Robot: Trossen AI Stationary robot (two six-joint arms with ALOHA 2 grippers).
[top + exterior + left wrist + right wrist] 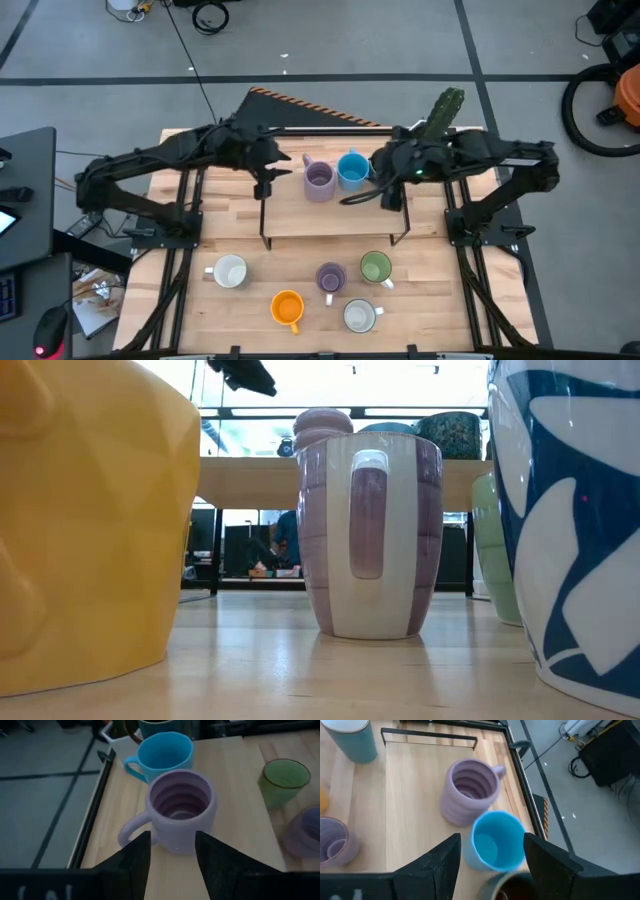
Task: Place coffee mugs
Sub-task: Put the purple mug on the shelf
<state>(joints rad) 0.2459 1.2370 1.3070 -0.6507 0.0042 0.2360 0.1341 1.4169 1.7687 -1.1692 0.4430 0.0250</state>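
- The lavender mug (181,810) stood on the raised wooden shelf (335,215) near the back of the tabletop (440,300), upright, with the blue mug (165,754) just beside it toward 3 o'clock as seen from above; the two may have been touching, though I could not tell.
- The left hand (172,857) hovered just beside the lavender mug, toward 9 o'clock, with its fingers apart and nothing between them; it looked released, holding nothing.
- The right hand (490,857) hung over the blue mug, fingers spread wide to either side of it, and as far as I could see not gripping it.
- Five more mugs waited on the lower tabletop toward 6 o'clock: a teal mug with a white inside (230,271), an orange mug (287,307), a second lavender mug (331,277), a green mug (375,267) and a white mug (359,316).
- By my judgement these mugs would be stiff, glazed and fairly slippery, moderately heavy for their size, and liable to chip if knocked together.
- The safest hold seemed to be across the rim, one finger inside and one outside the wall, away from the handle.
- I could read no brand, label or writing on any mug.
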